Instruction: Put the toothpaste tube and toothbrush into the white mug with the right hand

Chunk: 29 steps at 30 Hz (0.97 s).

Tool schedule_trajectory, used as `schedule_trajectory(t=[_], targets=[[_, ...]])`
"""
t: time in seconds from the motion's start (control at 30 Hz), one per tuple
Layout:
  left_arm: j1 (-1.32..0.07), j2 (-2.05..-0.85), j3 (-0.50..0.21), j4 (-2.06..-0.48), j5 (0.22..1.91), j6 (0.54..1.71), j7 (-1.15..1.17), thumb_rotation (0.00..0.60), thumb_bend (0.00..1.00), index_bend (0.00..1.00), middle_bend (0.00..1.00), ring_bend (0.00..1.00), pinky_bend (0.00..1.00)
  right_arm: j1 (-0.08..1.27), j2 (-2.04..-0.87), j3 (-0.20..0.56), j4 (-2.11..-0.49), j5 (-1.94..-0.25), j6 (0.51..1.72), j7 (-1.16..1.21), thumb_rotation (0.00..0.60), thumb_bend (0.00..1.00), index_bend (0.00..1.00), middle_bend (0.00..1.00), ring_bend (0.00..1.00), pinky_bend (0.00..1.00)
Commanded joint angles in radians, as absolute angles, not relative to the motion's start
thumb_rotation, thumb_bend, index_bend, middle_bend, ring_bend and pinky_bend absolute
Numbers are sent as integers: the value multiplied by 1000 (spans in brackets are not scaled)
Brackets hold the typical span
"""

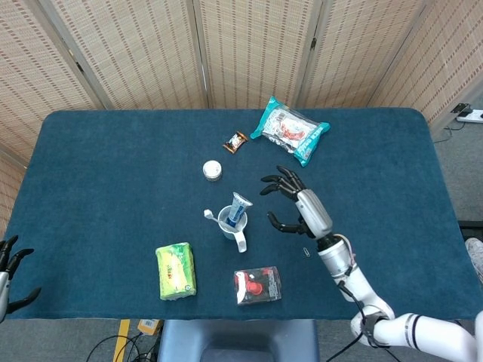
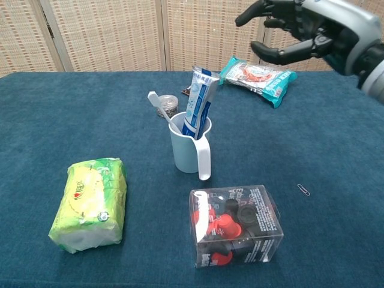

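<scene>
— White mug (image 1: 229,223), head view: contents?
— Toothpaste tube (image 1: 238,207) and toothbrush (image 1: 211,216) stand inside it. Right hand (image 1: 296,204) is apart to its right, fingers spread, holding nothing.
— Chest view?
— Toothbrush (image 2: 159,108) leans left, tube (image 2: 197,102) upright in the mug (image 2: 191,147); right hand (image 2: 300,30) well clear. Left hand (image 1: 7,268): seen only in the head view, open and empty.

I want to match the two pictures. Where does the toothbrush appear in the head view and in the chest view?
Head view: the toothbrush leans out of the white mug to the left, just below picture centre.
Chest view: the toothbrush leans left from the mug, above centre.
Shared landmark: the toothpaste tube standing in the same mug.
</scene>
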<state>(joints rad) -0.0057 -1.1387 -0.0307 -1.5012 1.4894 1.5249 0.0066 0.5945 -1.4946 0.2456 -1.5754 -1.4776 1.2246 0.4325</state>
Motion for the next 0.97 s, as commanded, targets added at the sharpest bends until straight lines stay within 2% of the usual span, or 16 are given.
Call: schedule_trajectory(t=[0.03,0.2,0.37,0.43,0.5,0.57,0.73,0.97], targets=[[-10,-1139,-33,-1504,1491,1522,11,600,229,259,78,50,150,534,-1357,201,-1644,-1472,1232,287,600,371,233,213,12,23],[-23,-1144,-37,-1512,1497,1516,23,600,229,251,78,50,150,472,-1228,145,-1682,-1454,1241,109,600,371,156,231,54,75],[-32,-1154,-43,-1528,1510,1526,41,600,229,236,78,50,150,410,-1169,92,-1673,-1450,1278,-52,600,371,151,242,54,75],[-35,-1161,-44,-1534,1516,1531,48,600,229,235,78,50,150,377,-1156,72,-1659,-1451,1311,-108,600,324,145,236,54,74],[-38,-1166,-46,-1540,1517,1532,59,600,229,232,78,50,150,341,-1145,58,-1657,-1450,1348,-120,600,216,135,213,54,58],[-40,-1168,-49,-1546,1517,1534,67,600,229,230,78,50,150,310,-1136,50,-1660,-1449,1381,-108,600,187,130,197,54,45],[-44,-1170,-49,-1574,1523,1539,92,600,229,223,78,50,150,228,-1117,26,-1652,-1465,1472,-76,600,184,117,179,53,43],[-54,-1175,-51,-1602,1530,1537,116,600,229,221,78,50,150,150,-1108,-2,-1646,-1485,1538,-33,600,184,117,179,53,43]])
